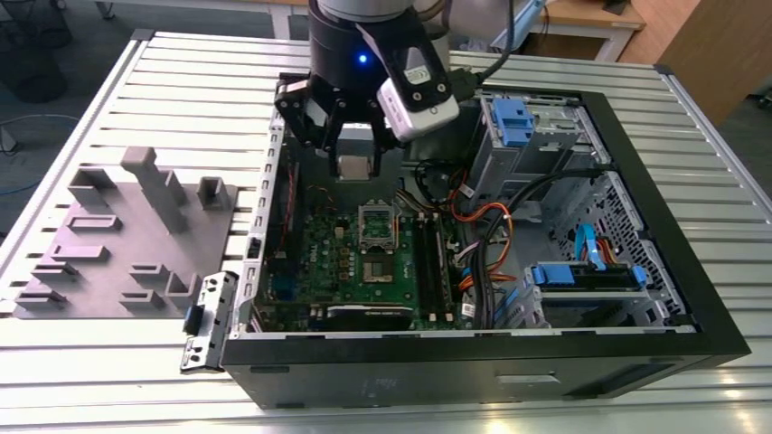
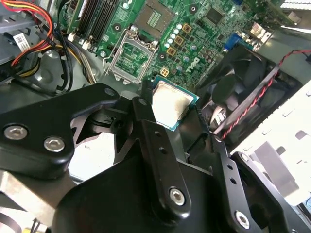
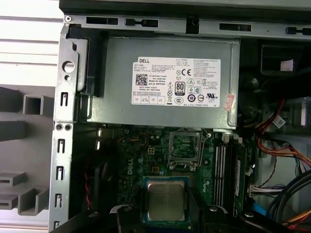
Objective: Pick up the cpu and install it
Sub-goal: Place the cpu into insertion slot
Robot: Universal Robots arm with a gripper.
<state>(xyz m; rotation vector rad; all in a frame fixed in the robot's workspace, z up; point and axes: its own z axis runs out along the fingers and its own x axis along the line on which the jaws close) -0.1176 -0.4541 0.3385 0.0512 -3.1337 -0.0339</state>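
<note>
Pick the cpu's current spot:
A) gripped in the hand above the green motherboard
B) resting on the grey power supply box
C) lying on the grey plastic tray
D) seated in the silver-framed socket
A: the small flat square cpu with the silver metal top is pinched in the black hand above the green motherboard, and the dark square socket with the silver frame holds no chip.

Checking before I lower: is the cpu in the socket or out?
Out. The cpu is held between the fingers above the board; the socket is empty.
</note>
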